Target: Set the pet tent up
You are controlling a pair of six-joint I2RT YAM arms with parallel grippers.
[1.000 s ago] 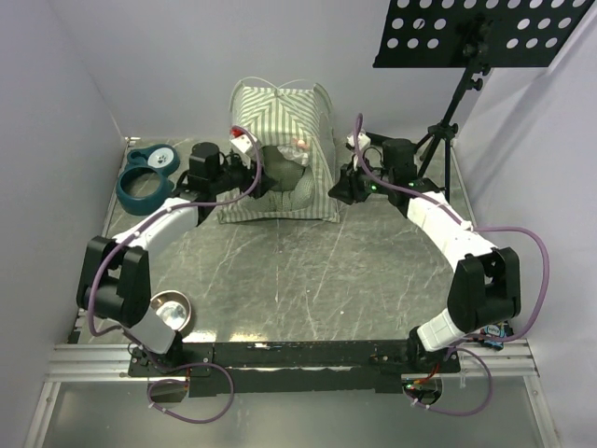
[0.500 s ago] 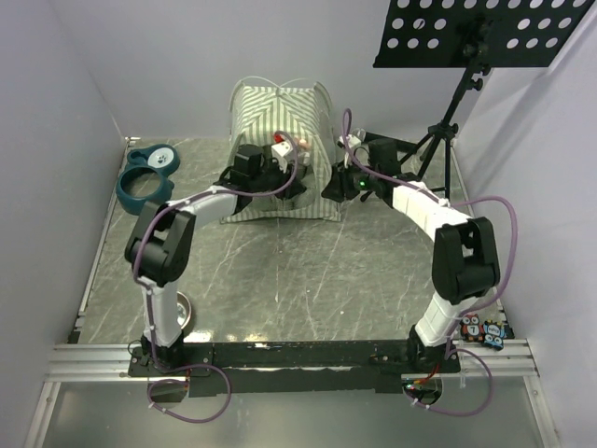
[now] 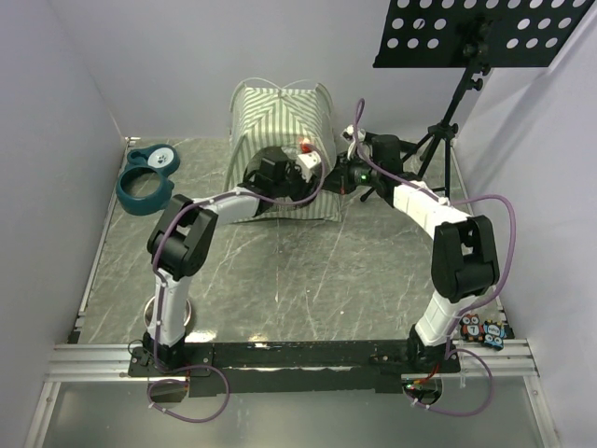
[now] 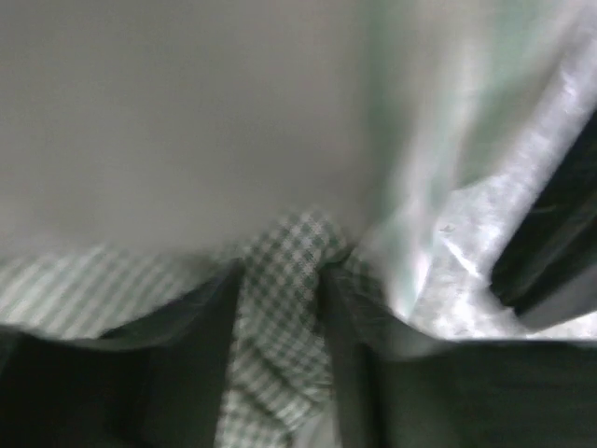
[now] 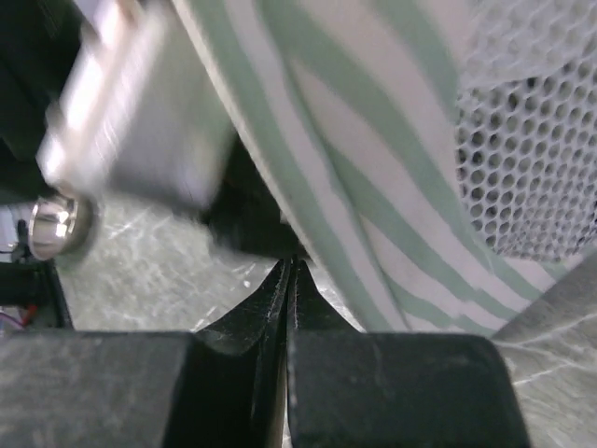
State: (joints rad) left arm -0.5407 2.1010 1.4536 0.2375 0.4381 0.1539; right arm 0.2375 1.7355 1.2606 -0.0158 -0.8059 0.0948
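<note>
The pet tent (image 3: 284, 117) stands at the back middle of the table, green-and-white striped, with thin white poles arching over it. My left gripper (image 3: 297, 177) reaches into its dark front opening. In the left wrist view it (image 4: 280, 308) is open around a fold of green-checked cushion fabric (image 4: 280, 280). My right gripper (image 3: 341, 177) is at the tent's right front corner. In the right wrist view it (image 5: 291, 263) is shut, tips against the lower edge of the striped wall (image 5: 373, 187), beside the white mesh panel (image 5: 532, 140).
A teal double bowl holder (image 3: 145, 182) lies at the left. A metal bowl (image 3: 177, 315) sits by the left arm's base. A black music stand (image 3: 452, 103) rises at the back right. Grey walls close in on both sides.
My left arm has swung right and pushed its gripper into the tent's opening. My right gripper has moved left and closer to the tent's right corner.
</note>
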